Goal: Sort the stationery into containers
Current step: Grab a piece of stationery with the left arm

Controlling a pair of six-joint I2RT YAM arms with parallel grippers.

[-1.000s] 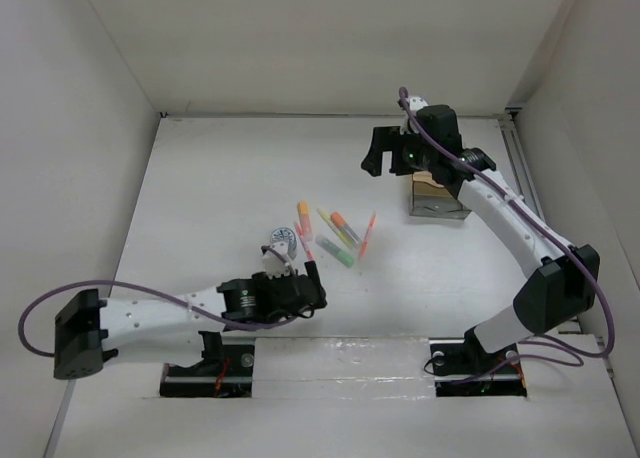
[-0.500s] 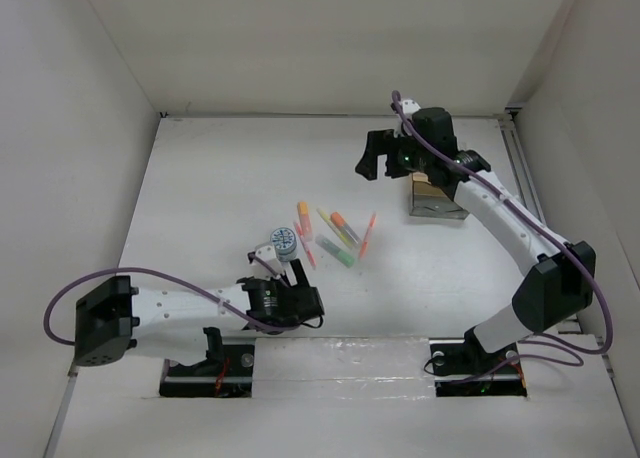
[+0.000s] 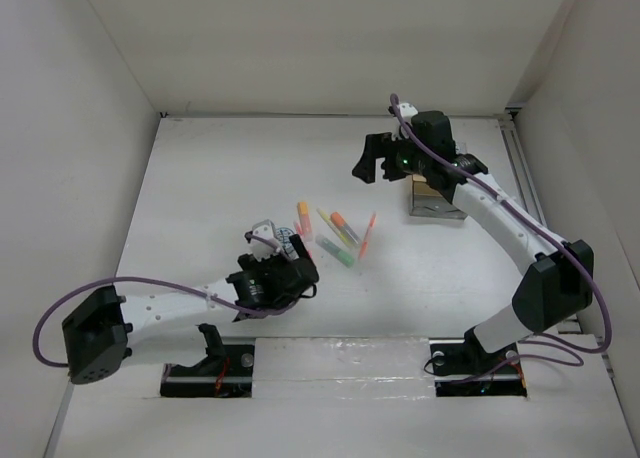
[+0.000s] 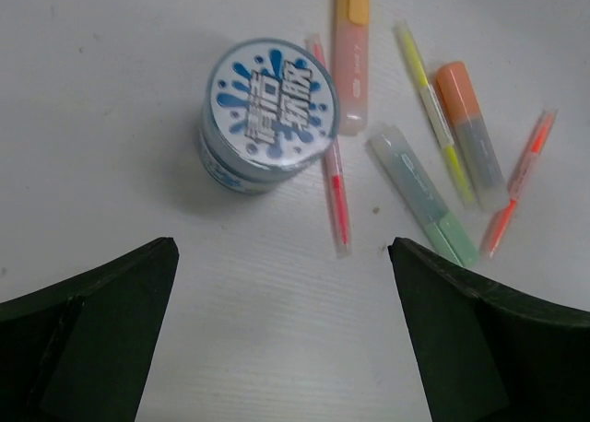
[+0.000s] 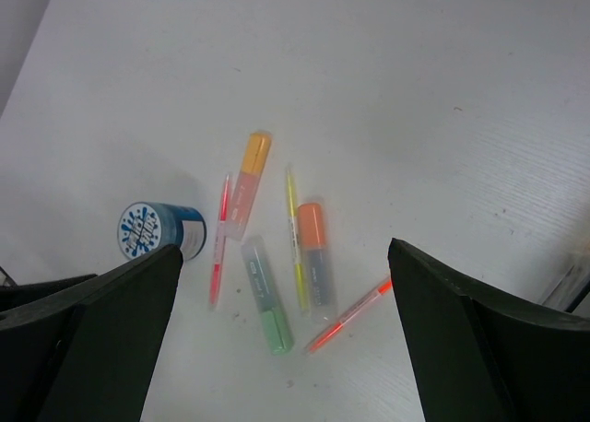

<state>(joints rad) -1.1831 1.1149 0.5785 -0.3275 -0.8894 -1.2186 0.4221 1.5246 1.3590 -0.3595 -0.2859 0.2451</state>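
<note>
One blue-and-white tub stands upright beside a cluster of pens; a second tub is not in view. A pink pen, an orange-capped highlighter, a yellow pen, an orange marker, a green highlighter and an orange-red pen lie flat. My left gripper is open and empty just near of the tub. My right gripper is open and empty, raised left of the clear organizer box. The right wrist view shows the tub and the green highlighter far below.
White enclosure walls stand at the left, back and right. The arm bases sit at the near edge. The right arm's links stretch over the table's right side, above the organizer box.
My left gripper has swung back and then moved forward, ending close in front of the tub. My right gripper has drifted slightly left. The pens and tub have not moved.
</note>
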